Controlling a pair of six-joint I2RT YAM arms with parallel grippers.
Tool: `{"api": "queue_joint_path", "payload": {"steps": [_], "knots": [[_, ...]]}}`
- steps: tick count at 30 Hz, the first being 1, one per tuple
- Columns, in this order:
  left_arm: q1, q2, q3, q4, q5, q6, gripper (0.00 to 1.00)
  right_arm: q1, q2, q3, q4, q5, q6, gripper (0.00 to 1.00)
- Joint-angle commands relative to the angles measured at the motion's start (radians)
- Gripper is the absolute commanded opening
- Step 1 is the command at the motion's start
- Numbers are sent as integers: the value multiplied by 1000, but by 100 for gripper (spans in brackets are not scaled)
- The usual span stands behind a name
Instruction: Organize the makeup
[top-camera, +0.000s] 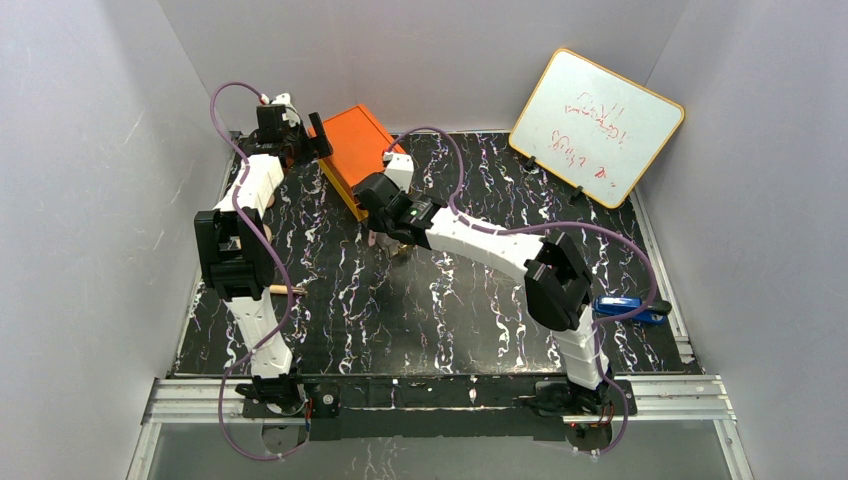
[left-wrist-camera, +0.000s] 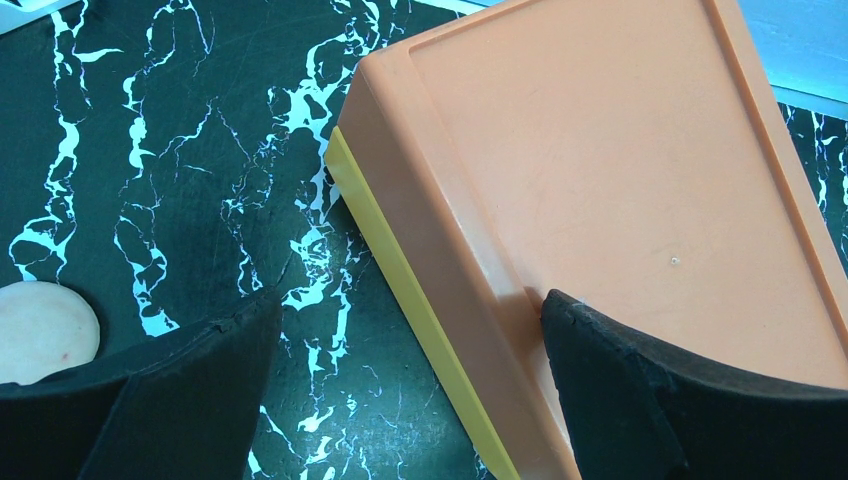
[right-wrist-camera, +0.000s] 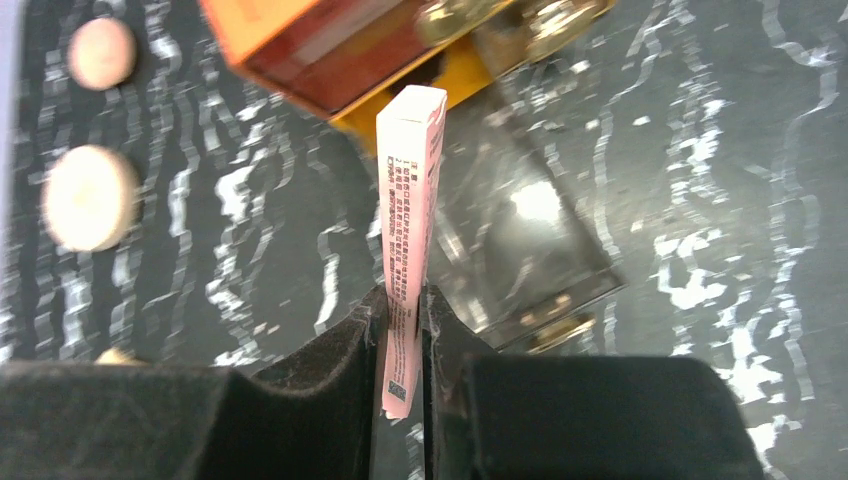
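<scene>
Red handwriting on the whiteboard (top-camera: 597, 125), at two o'clock, is not legible. Fine print runs down the pink box (right-wrist-camera: 410, 200), too small to read.

light: bright, even | glare: patch on table (right-wrist-camera: 540, 200) | blur: right wrist view soft

Seen from the right wrist, the orange box (right-wrist-camera: 330, 50) is blurred and cut by the top edge, the shiny thing (right-wrist-camera: 530, 250) is too smeared to name, and the pink carton (right-wrist-camera: 410, 200) has print too fine to read, its lower end buried in the right hand (right-wrist-camera: 402, 305). By the left hand (left-wrist-camera: 410, 305), a pale disc (left-wrist-camera: 40, 330) is half lost behind a finger (left-wrist-camera: 150, 400) and the view's edge. The blue stapler (top-camera: 625, 305) sits partly behind the right arm (top-camera: 560, 290), and the whiteboard (top-camera: 597, 125) scrawl is unreadable.
</scene>
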Motion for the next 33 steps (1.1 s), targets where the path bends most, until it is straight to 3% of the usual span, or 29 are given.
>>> {"api": "queue_joint_path", "payload": {"steps": [1, 14, 33], "knots": [[28, -49, -21, -96, -53, 35, 98, -25, -36, -59, 140, 174, -139, 25], [28, -34, -20, -95, -52, 37, 98, -58, -7, -143, 330, 220, -297, 25], [28, -15, -12, -96, -49, 42, 98, -57, -16, -286, 474, 35, -381, 26]]}}
